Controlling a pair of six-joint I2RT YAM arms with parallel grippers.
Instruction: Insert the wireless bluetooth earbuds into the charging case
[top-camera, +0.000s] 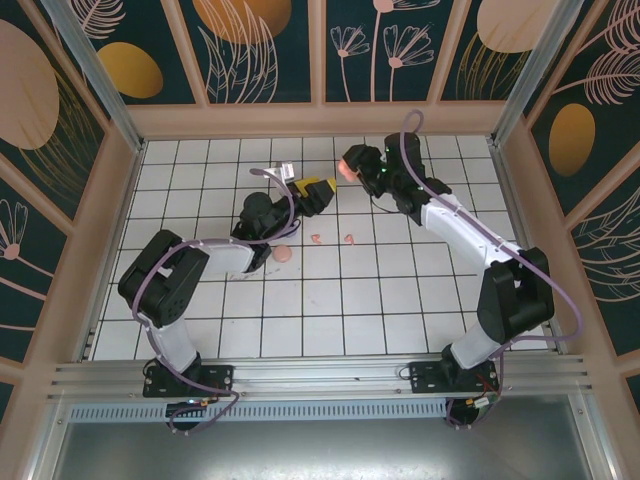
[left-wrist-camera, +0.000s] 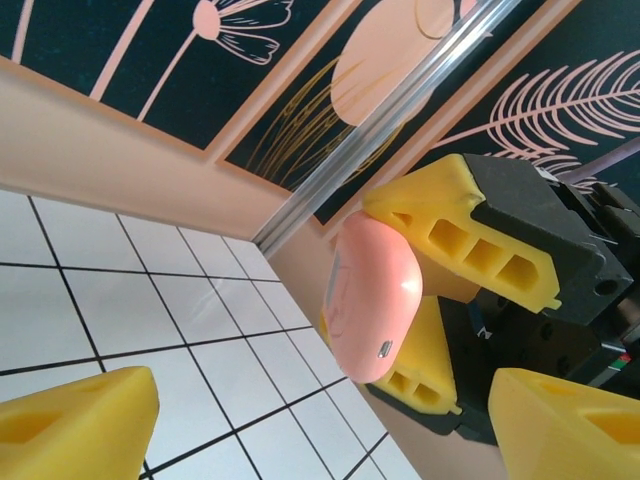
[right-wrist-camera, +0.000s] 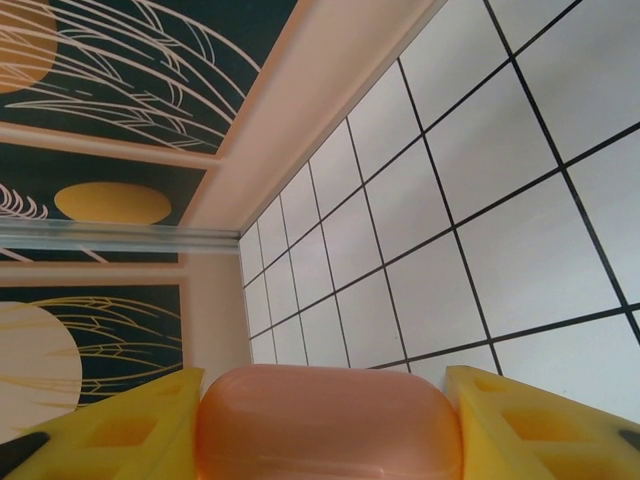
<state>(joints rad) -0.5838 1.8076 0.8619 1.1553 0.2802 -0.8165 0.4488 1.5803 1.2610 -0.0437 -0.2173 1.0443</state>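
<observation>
Near the far edge of the worktop, our right pincer clamps the charging case, seemingly offering it to our open, empty left pincer.

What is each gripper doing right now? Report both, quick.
Left gripper: open, holding nothing.
Right gripper: closed on the pink charging case.

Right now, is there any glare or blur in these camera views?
Left wrist view: a small glare spot on the charging case, and the near fingertips of the left gripper are soft. Right wrist view: the case looks slightly soft, the tiles sharp. Top view: even light, no strong glare.
</observation>
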